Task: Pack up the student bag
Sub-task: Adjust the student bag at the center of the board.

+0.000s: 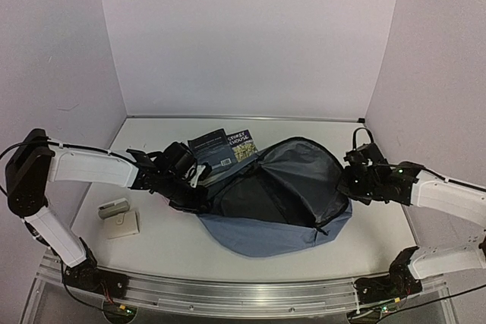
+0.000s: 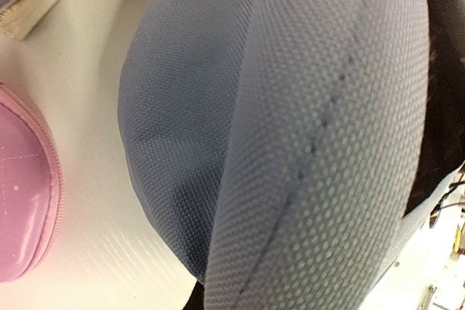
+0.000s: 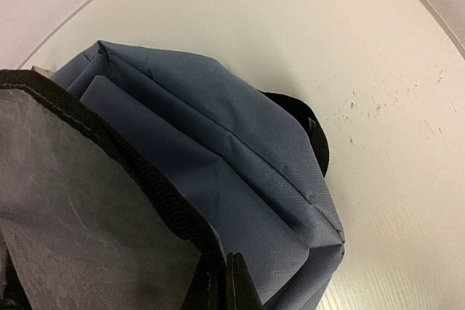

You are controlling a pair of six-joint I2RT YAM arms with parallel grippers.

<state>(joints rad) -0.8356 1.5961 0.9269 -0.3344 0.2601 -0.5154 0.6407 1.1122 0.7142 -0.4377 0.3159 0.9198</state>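
On bench [image 1: 167, 252], bag [image 1: 262, 237] lies long axis left-right, mouth up; I see left pincer [image 1: 201, 199] and right pincer [image 1: 343, 186] pinched shut on its rim.

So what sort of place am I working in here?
Probably a lab robot cell: plain lilac walls box in a white table, two arms bolted to a metal rail at its near edge.

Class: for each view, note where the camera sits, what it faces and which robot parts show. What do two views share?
Top external: above and behind the bases, looking down on the table; both arms, left claw and right claw at the open backpack.
Left wrist: pressed against backpack fabric, pink pencil case beside; no claw clearly shows.
Right wrist: faces along the backpack's zipper rim; two dark fingertips show.
Both wrist views share the backpack.
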